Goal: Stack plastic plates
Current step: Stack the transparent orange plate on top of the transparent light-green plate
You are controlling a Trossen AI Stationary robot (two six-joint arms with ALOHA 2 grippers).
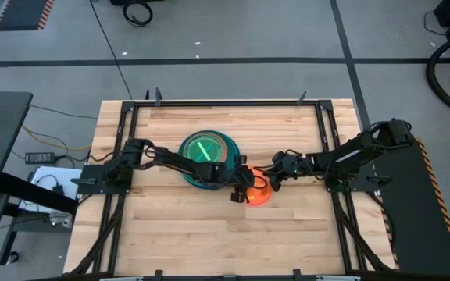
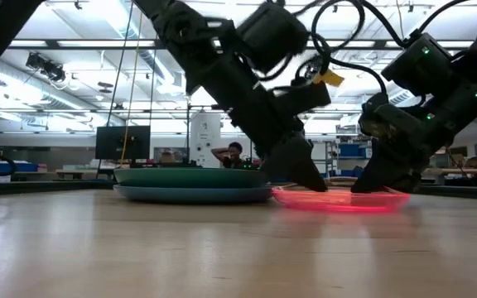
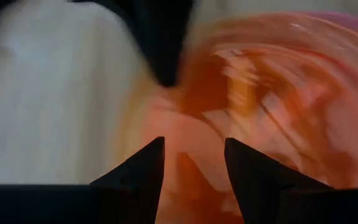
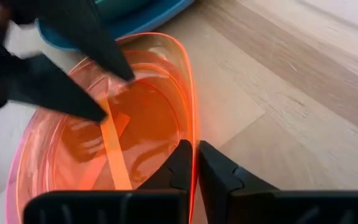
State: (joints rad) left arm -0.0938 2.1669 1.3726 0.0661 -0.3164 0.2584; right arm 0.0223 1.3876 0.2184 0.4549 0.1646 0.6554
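Orange plate (image 4: pixel 104 137) rim pinched by right gripper (image 4: pixel 194 165); left gripper (image 3: pixel 194 155) spread over it. Risk: thin rim slips, or plate knocks stack (image 1: pixel 208 156).

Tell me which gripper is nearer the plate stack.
Left. The left gripper sits beside the stack, over the orange plate; the right gripper pinches that plate's far rim.
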